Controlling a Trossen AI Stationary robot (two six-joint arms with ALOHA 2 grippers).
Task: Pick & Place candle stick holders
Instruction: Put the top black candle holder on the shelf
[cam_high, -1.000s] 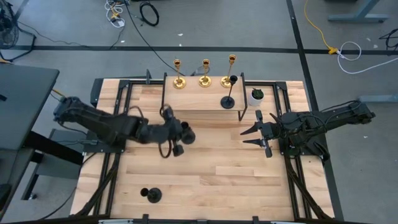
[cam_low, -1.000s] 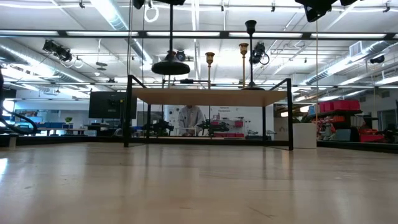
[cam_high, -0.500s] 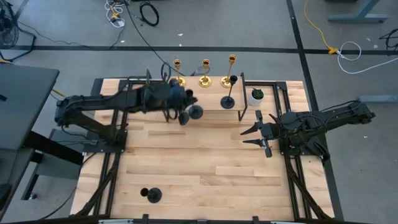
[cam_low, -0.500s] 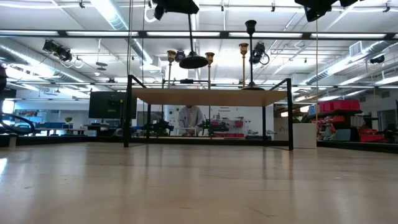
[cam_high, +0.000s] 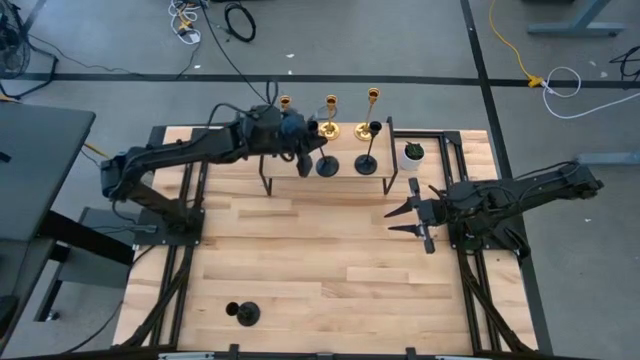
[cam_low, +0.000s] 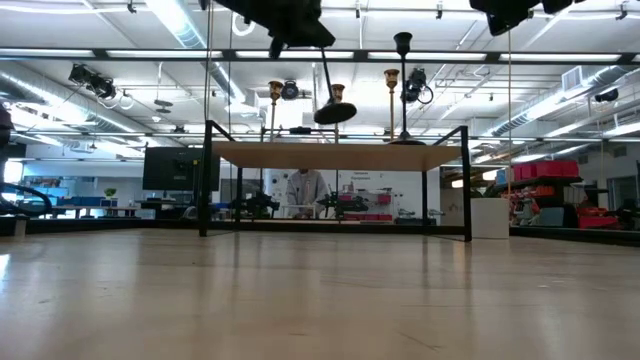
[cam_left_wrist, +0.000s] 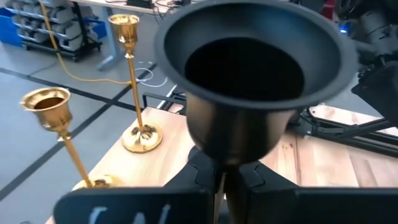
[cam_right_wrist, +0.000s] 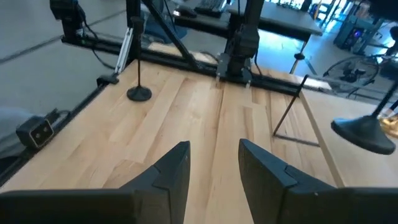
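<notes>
Wooden tabletop (cam_high: 320, 260) carries a raised shelf (cam_high: 325, 160) at its far edge, where three gold holders (cam_high: 329, 118) and one black holder (cam_high: 368, 150) stand. Left gripper (cam_high: 300, 145) carries a black candle stick holder (cam_high: 322, 160) tilted over that shelf, jaws clenched on its stem; the swinging base could topple the gold ones close by. Right gripper (cam_high: 405, 215) waits released. Another black holder (cam_high: 243, 313) stands near the front edge.

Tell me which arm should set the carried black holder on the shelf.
Left. Its end effector already grips the black holder by the stem, tilted above the shelf beside the gold holders. The right end effector hangs open and empty over the table, off the shelf.
</notes>
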